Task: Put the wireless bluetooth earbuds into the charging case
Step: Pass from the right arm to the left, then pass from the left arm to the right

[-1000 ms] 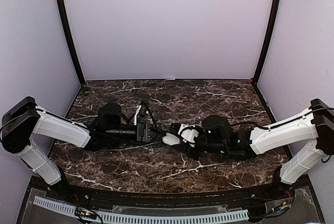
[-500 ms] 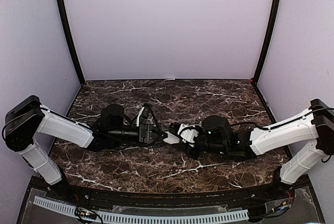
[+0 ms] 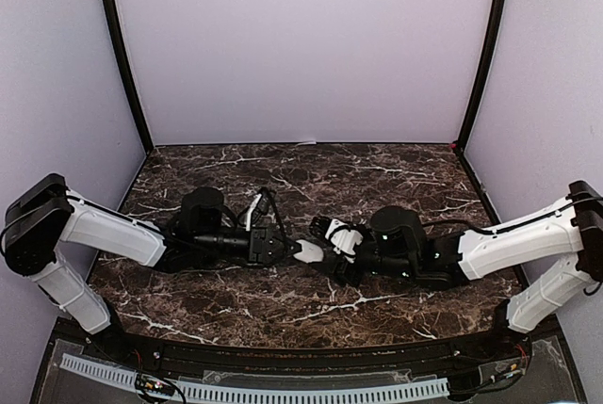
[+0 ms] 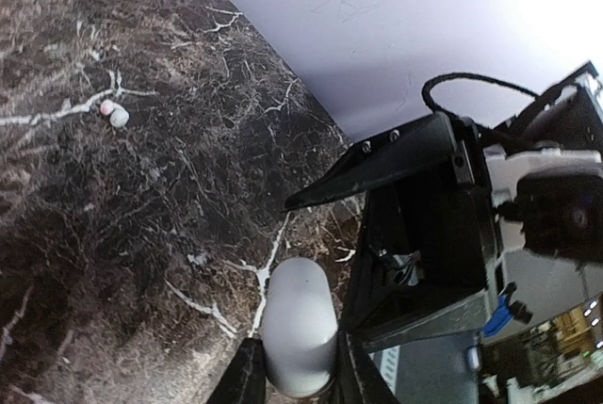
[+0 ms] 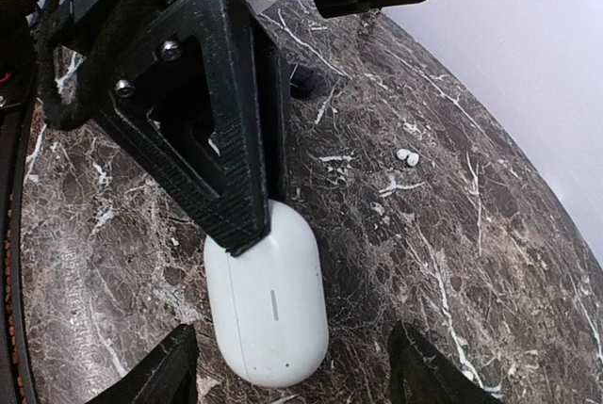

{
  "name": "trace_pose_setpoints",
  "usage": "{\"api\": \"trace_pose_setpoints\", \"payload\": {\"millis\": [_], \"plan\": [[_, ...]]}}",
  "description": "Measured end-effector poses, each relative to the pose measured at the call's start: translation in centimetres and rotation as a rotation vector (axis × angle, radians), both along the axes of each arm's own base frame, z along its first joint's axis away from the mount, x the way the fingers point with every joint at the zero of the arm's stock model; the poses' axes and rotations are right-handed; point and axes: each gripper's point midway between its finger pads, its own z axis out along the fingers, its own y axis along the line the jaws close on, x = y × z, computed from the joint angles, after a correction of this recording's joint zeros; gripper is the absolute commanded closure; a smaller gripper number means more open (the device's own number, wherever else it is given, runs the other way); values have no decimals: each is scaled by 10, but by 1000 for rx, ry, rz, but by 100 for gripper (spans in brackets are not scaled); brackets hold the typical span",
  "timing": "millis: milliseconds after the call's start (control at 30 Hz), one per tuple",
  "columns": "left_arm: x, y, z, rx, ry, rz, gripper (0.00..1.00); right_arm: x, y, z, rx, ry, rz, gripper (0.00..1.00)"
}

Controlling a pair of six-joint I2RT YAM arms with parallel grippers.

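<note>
The white oval charging case (image 3: 306,251) lies low over the marble table (image 3: 377,178), lid closed. My left gripper (image 3: 285,249) is shut on one end of it; in the left wrist view the case (image 4: 300,324) sits pinched between both fingers (image 4: 247,378). My right gripper (image 3: 327,251) stands open around the case's other end, and its fingertips (image 5: 162,366) are well apart from the case (image 5: 268,305). Two tiny white earbuds (image 5: 407,155) lie together on the table beyond the case, and show as a small pair of earbuds (image 4: 114,114) in the left wrist view.
Both arms lie low and meet nose to nose at the table's middle. The right gripper's black body (image 4: 415,154) fills the left wrist view close beside the case. Lilac walls (image 3: 301,46) close off the back and sides.
My left gripper has slid in and shut on the case. My right gripper has opened, let go of the case and risen a little.
</note>
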Motion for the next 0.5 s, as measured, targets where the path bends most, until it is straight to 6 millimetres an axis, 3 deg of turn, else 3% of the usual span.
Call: {"api": "trace_pose_setpoints", "payload": {"millis": [233,500], "plan": [[-3,8,25,12,-313,-29,87,-7,-10,32,140,131,-42,29],[-25,7,1,192,-706,-59,87,25,-21,59,359,654,-368,33]]}}
